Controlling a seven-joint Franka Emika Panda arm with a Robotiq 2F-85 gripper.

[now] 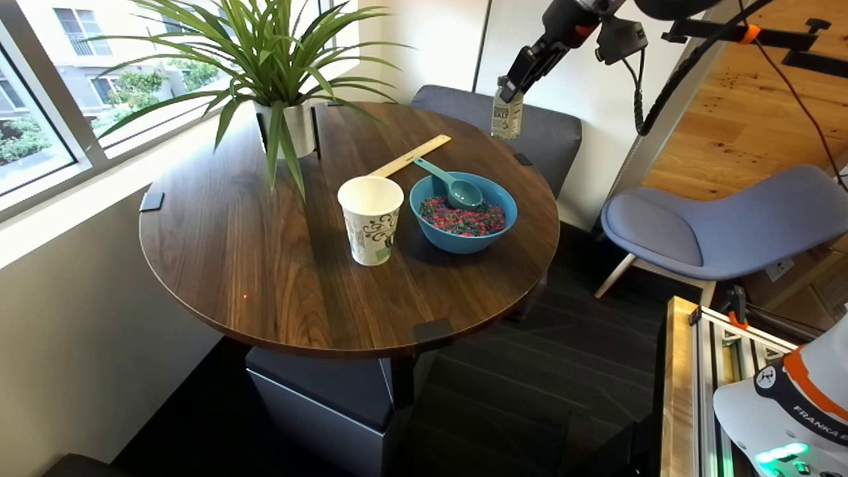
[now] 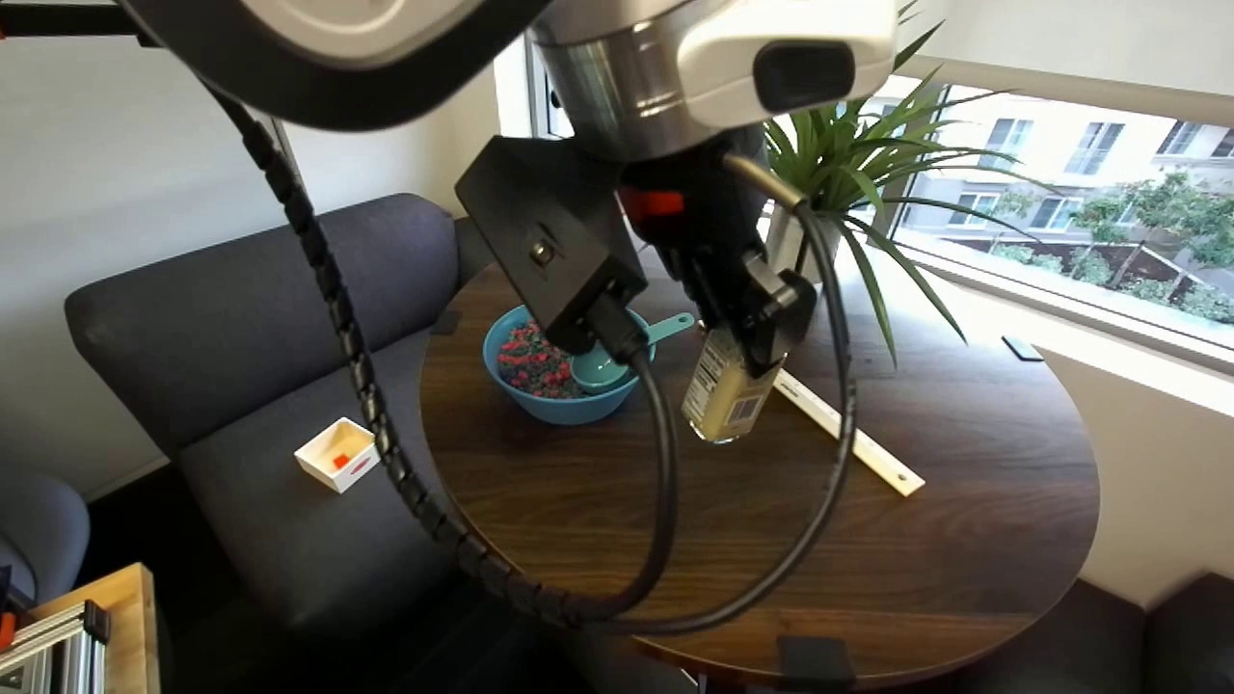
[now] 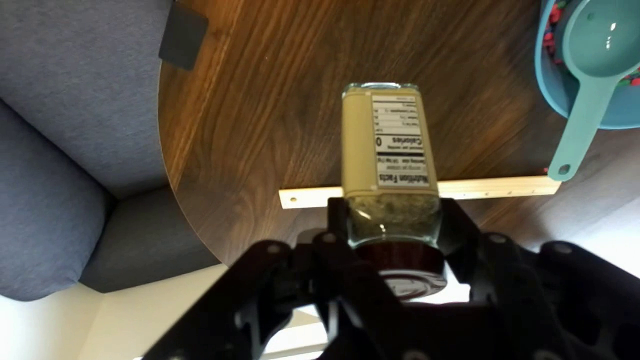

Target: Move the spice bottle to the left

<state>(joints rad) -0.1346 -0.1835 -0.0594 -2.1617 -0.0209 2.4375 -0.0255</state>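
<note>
Daylight from the window [image 1: 40, 112] falls on the round dark-wood bench [image 1: 265, 278], where only an exterior view gives me the paper cup [image 1: 370, 242], near mid-frame. Jaws clamp the spice bottle [image 3: 385, 140] from both sides beside its dark red cap [image 3: 400, 255], holding it above the bench at the centre of the wrist view, Nutrition Facts panel [image 3: 400, 145] upside down. Only in an exterior view do I spot a white box [image 2: 362, 468] on the grey couch [image 2: 260, 328], left of the frame.

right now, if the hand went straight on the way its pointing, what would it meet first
Probably the tabletop, beyond the spice bottle the hand grips; the ruler shows near that line in the wrist view and could come first, since depth is unclear.
</note>
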